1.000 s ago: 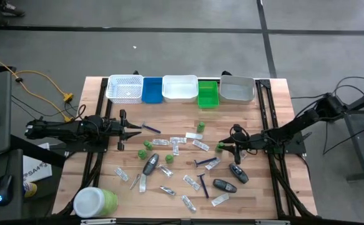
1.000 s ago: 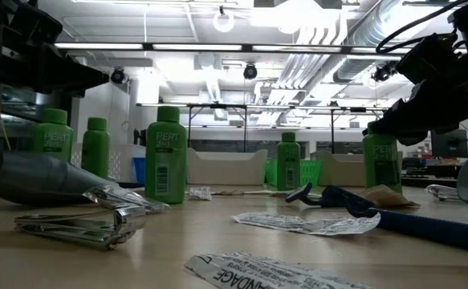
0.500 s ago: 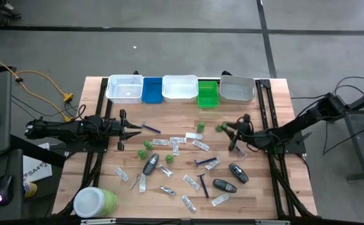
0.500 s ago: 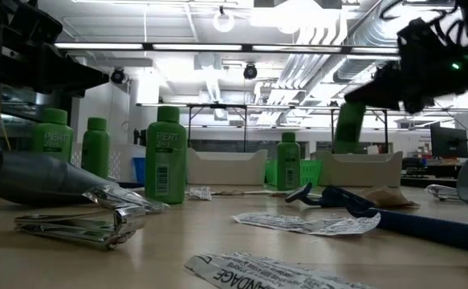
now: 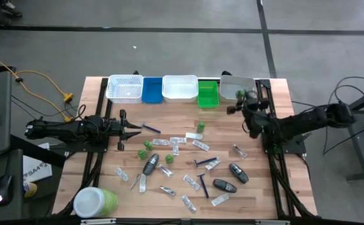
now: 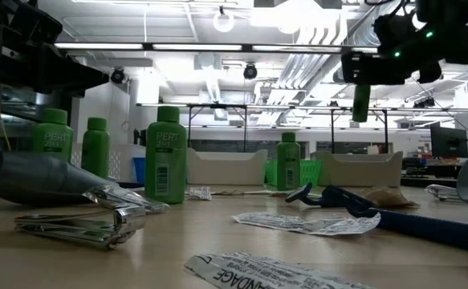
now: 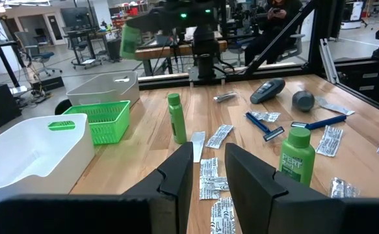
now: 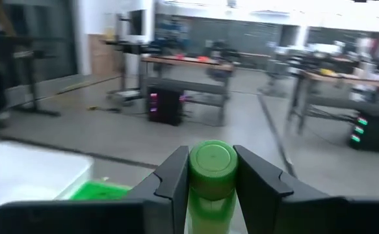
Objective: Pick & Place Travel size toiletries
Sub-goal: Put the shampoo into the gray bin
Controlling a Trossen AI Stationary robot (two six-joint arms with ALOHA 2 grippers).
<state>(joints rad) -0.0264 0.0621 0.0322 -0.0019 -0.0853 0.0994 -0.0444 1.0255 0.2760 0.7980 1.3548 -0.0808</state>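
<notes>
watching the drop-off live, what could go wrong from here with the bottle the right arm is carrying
1. The right end effector grips the small green plastic bottle only by its neck under the cap, so the bottle might swing or slip while it is in the air.
2. It hangs over the edge of the grey rectangular plastic tray, beside the green slatted basket; released here, it might land in the wrong bin or tip off the rim.

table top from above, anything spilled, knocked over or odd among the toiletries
Nothing looks spilled or damaged. The sachets, razors and small green bottles lie loosely scattered. The big green jar stands upright at the near left corner. The right gripper holds one green bottle over the grey tray.
</notes>
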